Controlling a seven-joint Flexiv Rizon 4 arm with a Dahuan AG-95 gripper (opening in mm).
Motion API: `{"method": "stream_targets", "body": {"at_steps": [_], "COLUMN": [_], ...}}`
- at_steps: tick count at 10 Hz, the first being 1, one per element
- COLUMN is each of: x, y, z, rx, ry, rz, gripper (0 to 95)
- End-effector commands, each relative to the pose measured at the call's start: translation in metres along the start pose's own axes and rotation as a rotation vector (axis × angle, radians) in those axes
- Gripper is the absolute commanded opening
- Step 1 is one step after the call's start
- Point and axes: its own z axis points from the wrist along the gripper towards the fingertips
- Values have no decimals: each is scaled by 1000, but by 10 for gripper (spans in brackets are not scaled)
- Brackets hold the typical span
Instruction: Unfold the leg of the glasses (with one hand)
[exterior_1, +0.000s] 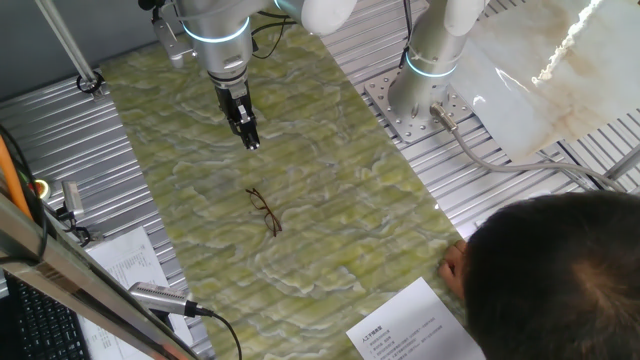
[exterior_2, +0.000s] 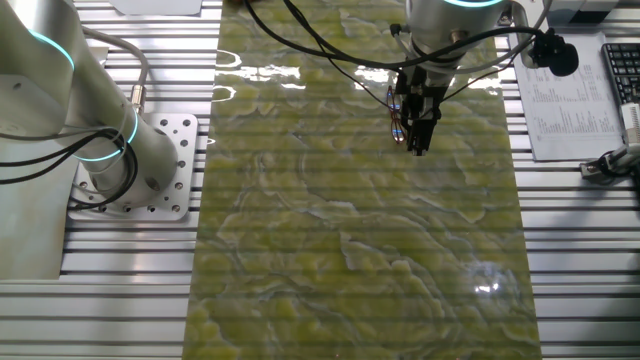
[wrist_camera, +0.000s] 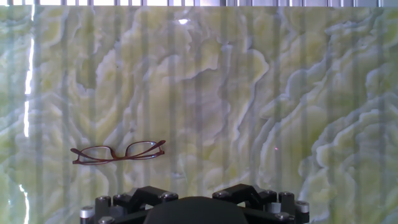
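**Gripper high above the mat, glasses lying apart below it**

Hanging over the green marbled mat, the gripper points down with nothing between its fingers, which are open; the hand view shows them apart at the bottom of the picture, though the exact gap cannot be told. The glasses lie flat on the mat, folded, well apart from the fingertips and nearer the seated person than the gripper is. In the hand view the glasses sit left of centre and low in the picture, their long axis running roughly left to right across the view, lenses side by side. That offset is what the coming move turns on, as I judge it: the hand must travel down and toward the left of its own view before the fingers can catch a temple.

Nothing stands between gripper and spectacles; the mat around them is bare. A second arm's base is bolted at the far right of the mat, clear of the path. Printed sheets lie at the near edge, also out of the way. The other fixed view shows the glasses partly hidden behind the gripper.
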Motion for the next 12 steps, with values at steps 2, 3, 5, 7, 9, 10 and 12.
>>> {"method": "stream_targets", "body": {"at_steps": [2, 3, 5, 7, 9, 10, 12], "x": [0, 0, 0, 0, 0, 0, 0], "y": [0, 0, 0, 0, 0, 0, 0], "z": [0, 0, 0, 0, 0, 0, 0], "rx": [-33, -33, -33, -32, -32, -32, -28], "ry": [5, 5, 5, 5, 6, 6, 15], "rz": [-112, -111, -109, -109, -111, -114, -113], "gripper": [0, 0, 0, 0, 0, 0, 0]}}
